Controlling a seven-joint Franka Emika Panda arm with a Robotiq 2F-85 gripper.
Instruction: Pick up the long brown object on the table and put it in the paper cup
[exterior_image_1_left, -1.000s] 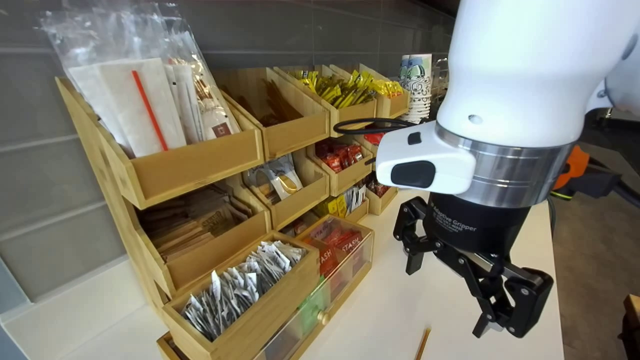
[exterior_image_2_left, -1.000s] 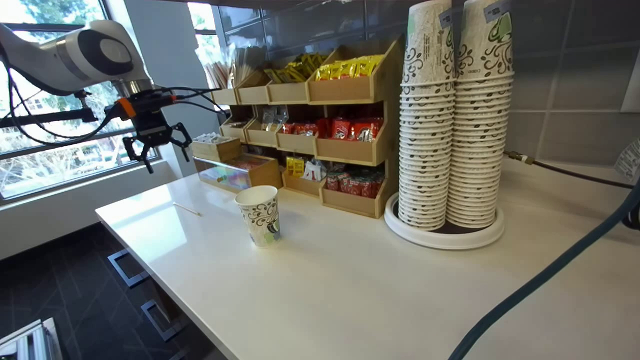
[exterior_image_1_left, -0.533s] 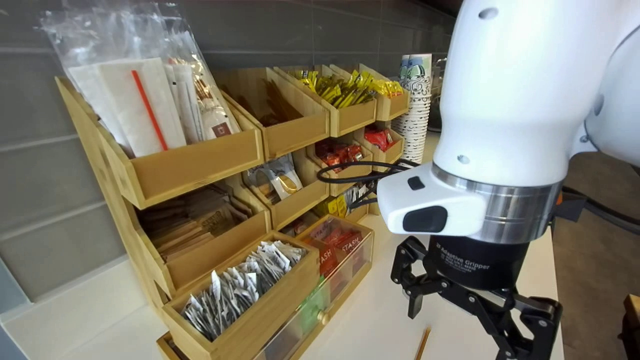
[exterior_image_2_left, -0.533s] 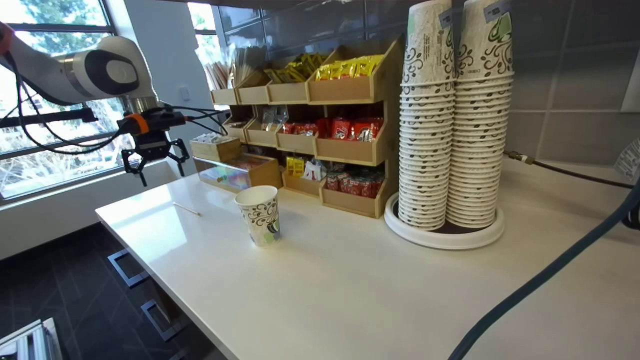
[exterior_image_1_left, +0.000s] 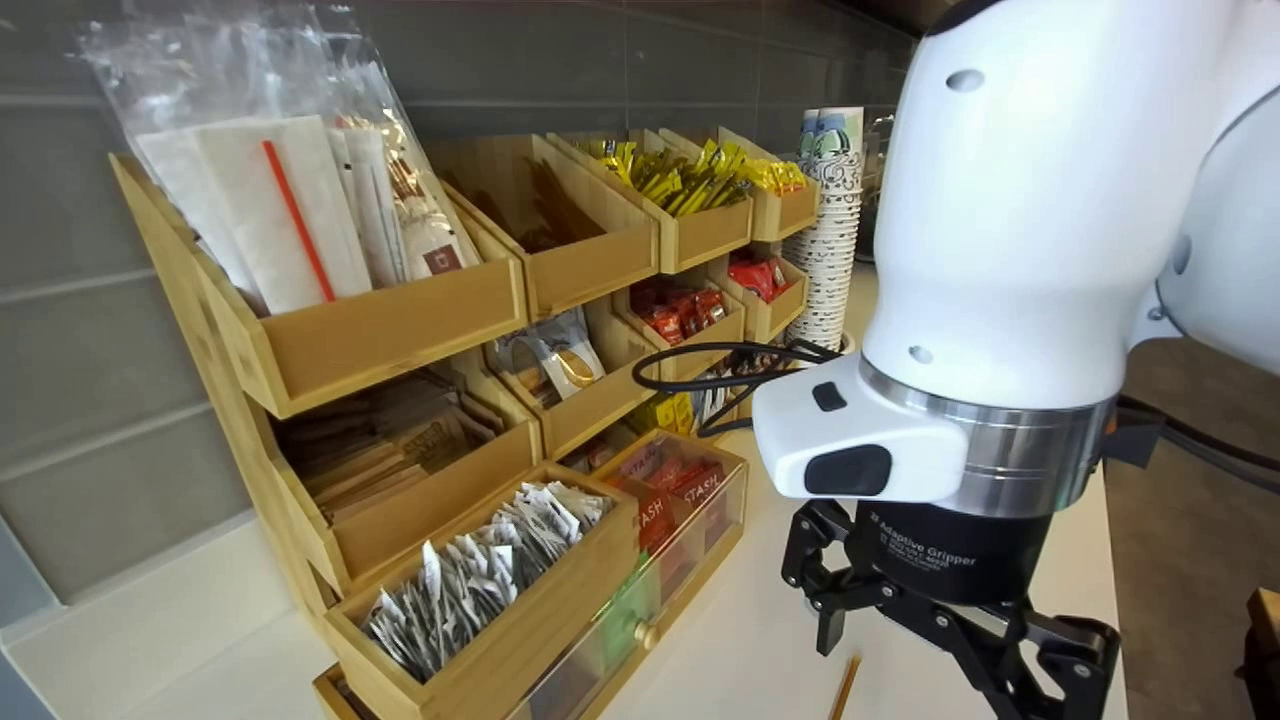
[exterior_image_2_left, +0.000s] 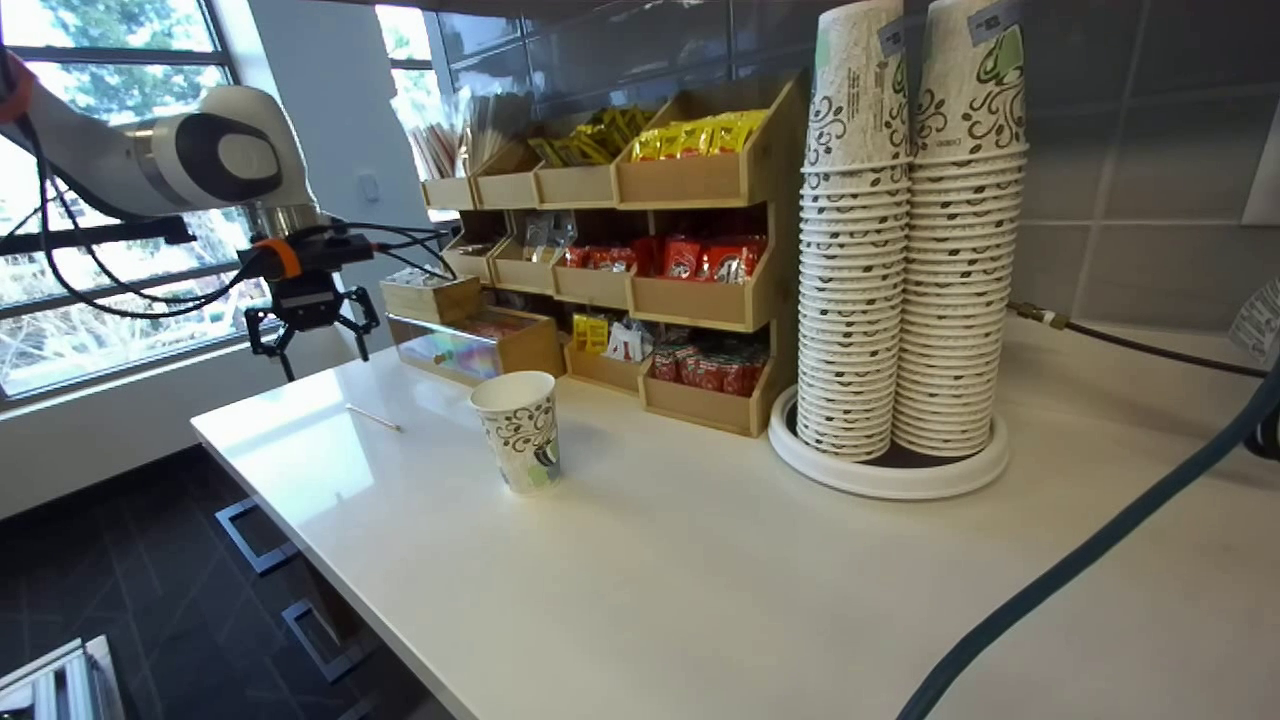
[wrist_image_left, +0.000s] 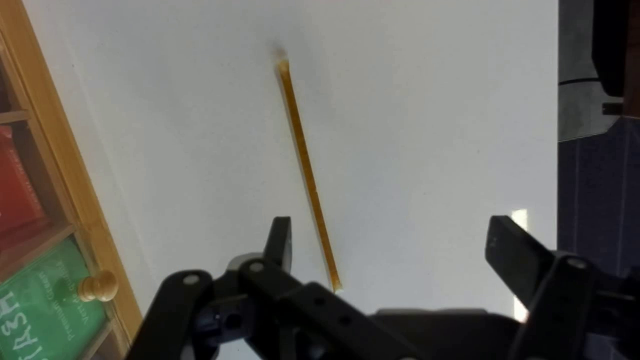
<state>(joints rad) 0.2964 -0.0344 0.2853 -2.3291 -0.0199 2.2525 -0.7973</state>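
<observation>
Jaws: wide apart; my gripper (wrist_image_left: 387, 240) hangs above the counter (wrist_image_left: 425, 125), pointing down.
Stick (wrist_image_left: 311, 177): thin, brown, lying flat on the counter, lower than my jaws; in the wrist view I see its lower end between them, closer to the one on that view's left.
Cup (exterior_image_2_left: 520, 440): upright on the counter in an exterior view, near the stick, well apart from my gripper.
Rack (exterior_image_1_left: 400, 335): wooden, tiered, standing on the counter.
Cup stacks (exterior_image_2_left: 853, 300): two, on a round white tray (exterior_image_2_left: 890, 483) beside the rack.

Here the white countertop (exterior_image_2_left: 640, 600) is shared by wooden stirrer (wrist_image_left: 310, 177), lying flat, upright paper cup (exterior_image_2_left: 518, 440), tiered condiment rack (exterior_image_2_left: 690, 302), tea box (exterior_image_2_left: 530, 350) and round tray (exterior_image_2_left: 890, 485)!
</observation>
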